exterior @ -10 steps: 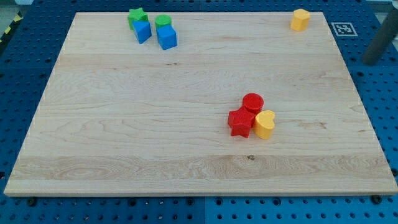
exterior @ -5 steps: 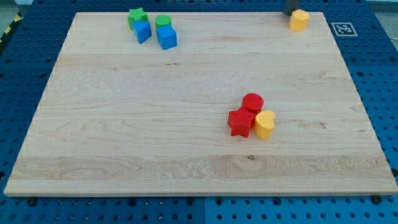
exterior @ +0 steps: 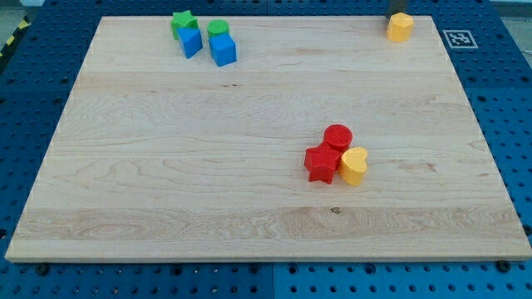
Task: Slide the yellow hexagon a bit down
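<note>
The yellow hexagon (exterior: 400, 26) sits at the board's top right corner. My tip (exterior: 398, 13) shows as a dark stub at the view's top edge. It is directly above the hexagon and close against its upper side; I cannot tell if they touch. The rest of the rod is cut off by the frame.
A red cylinder (exterior: 337, 137), a red star (exterior: 321, 163) and a yellow heart (exterior: 354, 165) cluster right of centre. A green star (exterior: 182, 22), a blue block (exterior: 191, 41), a green cylinder (exterior: 218, 29) and a blue cube (exterior: 223, 50) sit at top left. A marker tag (exterior: 459, 38) lies off the board.
The rod has moved from beside the board's right edge to the top edge, then a little right to directly above the yellow hexagon. The hexagon has barely shifted.
</note>
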You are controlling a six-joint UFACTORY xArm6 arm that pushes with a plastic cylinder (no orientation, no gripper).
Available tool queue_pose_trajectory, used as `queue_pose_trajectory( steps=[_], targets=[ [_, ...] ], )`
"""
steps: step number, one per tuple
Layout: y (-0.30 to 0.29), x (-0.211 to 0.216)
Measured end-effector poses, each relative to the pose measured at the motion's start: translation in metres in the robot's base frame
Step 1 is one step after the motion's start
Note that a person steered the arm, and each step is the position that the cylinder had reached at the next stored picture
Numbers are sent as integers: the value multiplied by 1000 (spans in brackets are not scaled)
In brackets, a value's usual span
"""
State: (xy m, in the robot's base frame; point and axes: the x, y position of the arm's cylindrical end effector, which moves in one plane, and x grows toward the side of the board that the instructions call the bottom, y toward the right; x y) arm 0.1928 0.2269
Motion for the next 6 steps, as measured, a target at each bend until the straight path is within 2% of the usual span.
queue_pose_trajectory(
  steps=[2, 4, 6],
  targets=[
    [0, 11],
    [-2, 51],
    [1, 110]
  ],
)
